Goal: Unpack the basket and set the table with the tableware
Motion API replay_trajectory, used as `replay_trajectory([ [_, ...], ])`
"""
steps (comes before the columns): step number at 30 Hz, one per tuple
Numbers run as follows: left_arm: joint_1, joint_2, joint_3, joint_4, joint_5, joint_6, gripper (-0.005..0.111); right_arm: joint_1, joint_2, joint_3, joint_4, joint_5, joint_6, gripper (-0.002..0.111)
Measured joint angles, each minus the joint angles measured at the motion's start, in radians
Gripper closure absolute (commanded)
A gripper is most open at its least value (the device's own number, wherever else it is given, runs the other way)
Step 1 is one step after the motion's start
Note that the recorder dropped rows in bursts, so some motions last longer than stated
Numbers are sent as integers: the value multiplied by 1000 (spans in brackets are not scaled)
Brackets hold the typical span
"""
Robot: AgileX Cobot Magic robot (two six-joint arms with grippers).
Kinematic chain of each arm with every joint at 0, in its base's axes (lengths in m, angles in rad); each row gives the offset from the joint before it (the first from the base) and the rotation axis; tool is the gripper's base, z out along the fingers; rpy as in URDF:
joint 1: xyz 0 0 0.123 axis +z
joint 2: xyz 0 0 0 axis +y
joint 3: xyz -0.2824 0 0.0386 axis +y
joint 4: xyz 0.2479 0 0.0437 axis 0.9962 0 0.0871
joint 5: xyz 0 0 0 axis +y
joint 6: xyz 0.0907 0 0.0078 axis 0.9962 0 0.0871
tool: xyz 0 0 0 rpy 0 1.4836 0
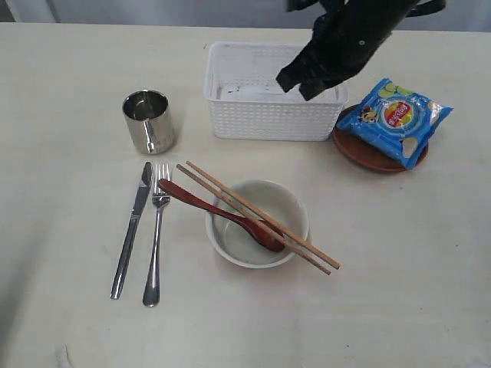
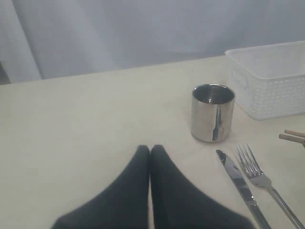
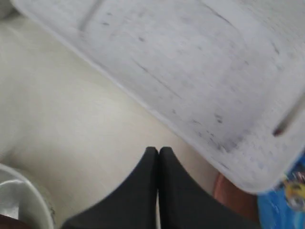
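Basket (image 1: pixel 268 121) sits at 12 o'clock on the surface (image 1: pixel 69 322) and looks emptied, nothing visible inside from where I stand. Right end effector (image 1: pixel 299 86) hangs over the basket's 3 o'clock rim, fingers pinched together, holding nothing. Left end effector (image 2: pixel 150 150) shows only in its own wrist view, also pinched closed and empty, held high, away from the cup (image 1: pixel 148 120), which is at 10 o'clock. Knife (image 1: pixel 132 230) and fork (image 1: pixel 156 238) lie side by side at 8 o'clock. Bowl (image 1: pixel 303 218) is near centre, toward 6, with the spoon (image 1: pixel 222 211) leaning in it and the chopsticks (image 1: pixel 230 193) laid across its rim. Plate (image 1: pixel 349 149) is at 2 o'clock, just beside the basket corner; can't tell if they touch. The chips bag (image 1: pixel 395 119) is lying on top of the plate.

Risks, as I judge them: the right arm is low over the rim, so a downward or sideways move could clip the basket wall and shove it into the plate. The bag covers the plate, so grabbing the plate edge could tip or drag the bag off. The chopsticks only rest on the bowl rim, so any nudge to the bowl could roll them off, and the spoon handle could tip out the same way. A sweep by the left arm could knock the cup over.
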Motion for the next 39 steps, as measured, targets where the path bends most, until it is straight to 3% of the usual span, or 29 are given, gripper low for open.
replay_trajectory([
  [2,0,0,0,0,0,0,107,57,0,0,20,-21,-134,78],
  [3,0,0,0,0,0,0,107,69,0,0,20,-24,-169,58],
  [5,0,0,0,0,0,0,107,95,0,0,20,-32,-251,45],
  [9,0,0,0,0,0,0,107,100,7,0,-11,-109,-292,65],
  [15,0,0,0,0,0,0,107,100,80,-6,-71,-142,-294,45],
  [21,0,0,0,0,0,0,107,100,160,-52,-113,-184,-296,50],
  [24,0,0,0,0,0,0,107,100,196,-64,-118,-196,-296,84],
  [25,0,0,0,0,0,0,107,100,204,-64,-130,-196,-296,103],
  [26,0,0,0,0,0,0,107,100,216,-64,-153,-196,-296,108],
  [39,0,0,0,0,0,0,107,101,227,-123,-246,-305,-359,109],
])
